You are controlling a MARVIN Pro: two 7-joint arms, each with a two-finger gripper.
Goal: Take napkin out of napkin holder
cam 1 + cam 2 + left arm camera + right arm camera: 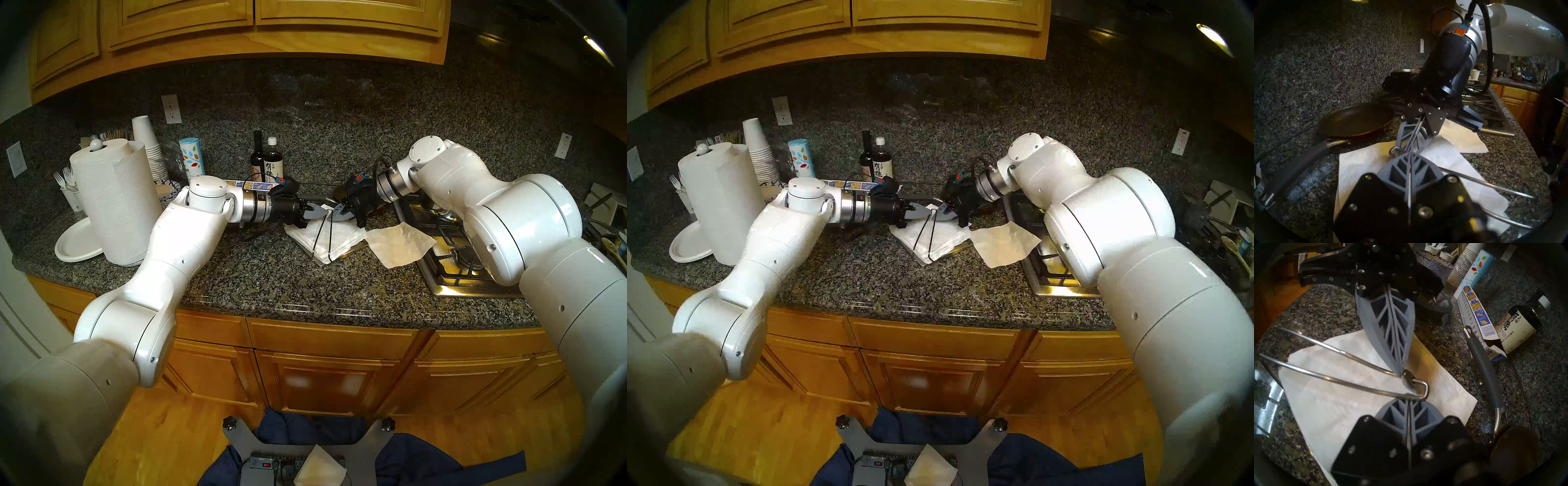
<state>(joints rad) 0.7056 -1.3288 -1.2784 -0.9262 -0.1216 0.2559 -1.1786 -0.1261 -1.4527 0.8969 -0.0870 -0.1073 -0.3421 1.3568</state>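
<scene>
Wire arm raised between two closed grippers; one napkin already lies loose beside the holder.

The napkin holder (356, 247) sits on the counter (258, 281) with its stack (342, 237) still in the tray. The wire arm (322, 234) is tilted up, its tip meeting the left gripper (322, 212) and right gripper (339, 211). Both have jaws pressed together; whether either pinches the wire cannot be told. The napkin (400, 242) lies flat on the holder's right side, touching its corner and overlapping the stove edge (437, 268). It is below and nearer the right gripper. Open counter lies toward the front edge; a pan (1356, 118) crowds the rear.
</scene>
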